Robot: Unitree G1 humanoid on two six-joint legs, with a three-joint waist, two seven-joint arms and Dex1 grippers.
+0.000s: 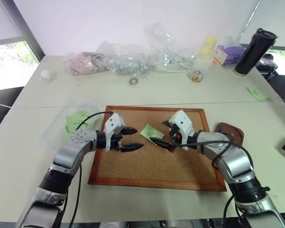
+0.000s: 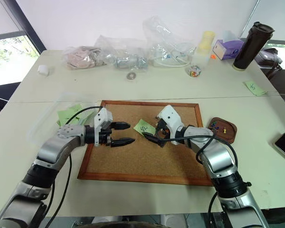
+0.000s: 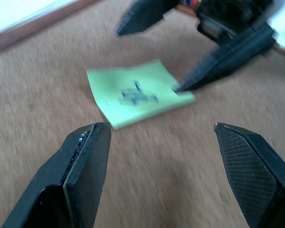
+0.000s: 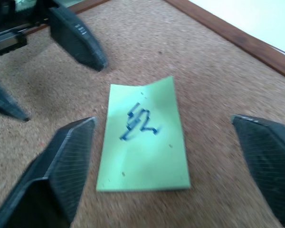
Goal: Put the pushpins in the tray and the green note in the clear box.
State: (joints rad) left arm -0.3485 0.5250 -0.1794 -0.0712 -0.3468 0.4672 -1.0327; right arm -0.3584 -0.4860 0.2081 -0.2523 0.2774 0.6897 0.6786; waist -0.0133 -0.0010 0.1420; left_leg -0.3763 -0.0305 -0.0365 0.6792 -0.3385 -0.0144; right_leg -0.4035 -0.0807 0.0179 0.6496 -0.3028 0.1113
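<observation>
Green note (image 4: 145, 137) flat on cork board (image 1: 152, 161), between both end effectors: right end effector (image 4: 164, 156) spread around it, left end effector (image 1: 131, 138) spread, just beside.

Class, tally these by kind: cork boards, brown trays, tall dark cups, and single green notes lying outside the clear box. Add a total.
Cork board: 1
Brown tray: 1
Tall dark cup: 1
Single green notes: 2 (green note on the board, green note near the table's right edge)
Total: 5
</observation>
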